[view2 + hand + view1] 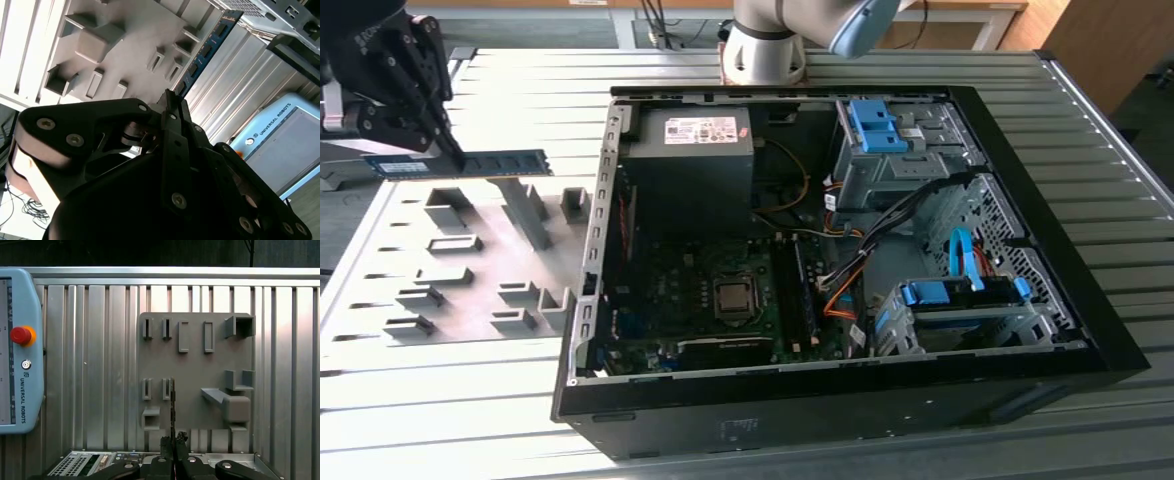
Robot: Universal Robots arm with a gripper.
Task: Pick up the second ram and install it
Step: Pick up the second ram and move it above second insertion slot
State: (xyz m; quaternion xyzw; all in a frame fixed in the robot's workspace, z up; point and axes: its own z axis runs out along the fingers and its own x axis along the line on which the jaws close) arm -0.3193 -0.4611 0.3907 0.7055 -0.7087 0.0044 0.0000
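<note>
**Jaws clamped on the second ram, beside the open case**

Jaws are closed narrow near the middle of the second ram (500, 161), and the stick juts out from between them. In the first wrist view the second ram (172, 407) shows edge-on as a thin dark line; in the second wrist view its blue-green board and dark chips (204, 51) run away from the black jaw links.

Just beyond the stick lies the grey fixture plate (467, 270), with its raised blocks and slots. In the exterior view the stick sits level over that plate's upper edge. Whether it touches a block I cannot tell. The plate rests on the ribbed metal worktop (440, 410).

Farther on, to the exterior view's right of the plate, stands the open computer case (1074, 310). Its motherboard (674, 290) is well apart from the stick. Deeper in the case are the power supply (687, 165) and the blue drive-bay clips (874, 125).

A pale blue teach pendant (20, 390) lies on the worktop. The arm's base (765, 45) is beyond the case.
</note>
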